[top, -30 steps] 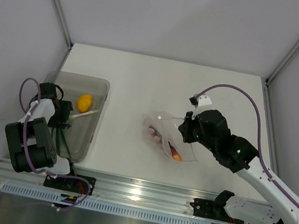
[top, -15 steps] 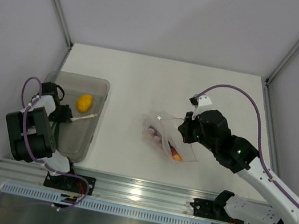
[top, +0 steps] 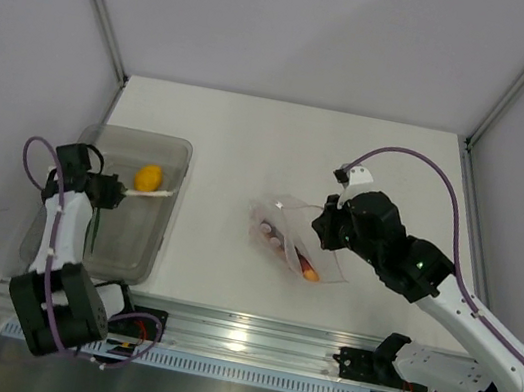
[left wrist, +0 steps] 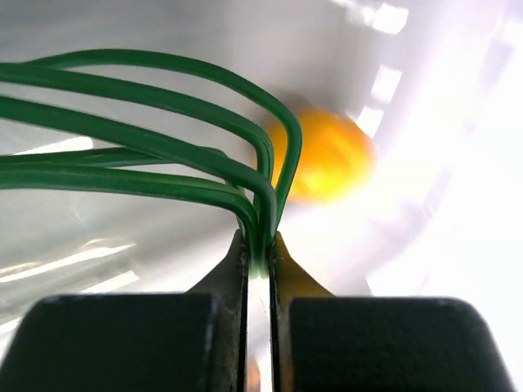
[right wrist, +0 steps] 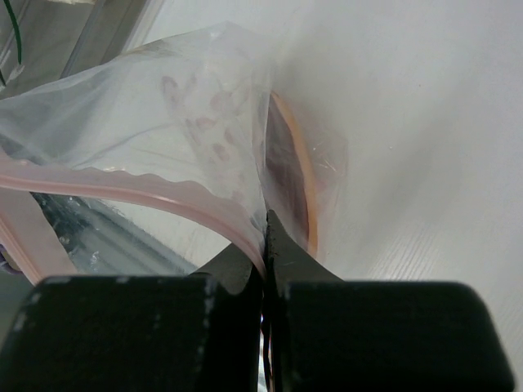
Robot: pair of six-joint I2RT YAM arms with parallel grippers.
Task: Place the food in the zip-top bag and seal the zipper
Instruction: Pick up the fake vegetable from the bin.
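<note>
**A:** Two arms are in view. What does the left one have?

**B:** The left gripper has its jaws pinched together on the green stems. It grips them right at the bend, where the thin loops fold over.

**A:** Where is that happening?

**B:** Over the grey bin, at the left side of the table. The lemon lies in the far part of the bin. It is just beyond the gripper and not touching it.

**A:** And the right arm?

**B:** The right gripper is clamped on the mouth edge of the bag. Its jaws are closed on the pink zipper. The bag is near the middle of the table, well apart from the bin.

**A:** Is the bag sealed?

**B:** No. In the wrist view the strip curves away from the jaws and the two edges stand apart, so the mouth gapes.

**A:** Is anything inside?

**B:** A dark red piece lies in the bag just beyond the jaws. From above, a carrot piece shows at the bag's near corner. Some pale pinkish shapes show through the plastic, but I cannot tell what they are.
</note>
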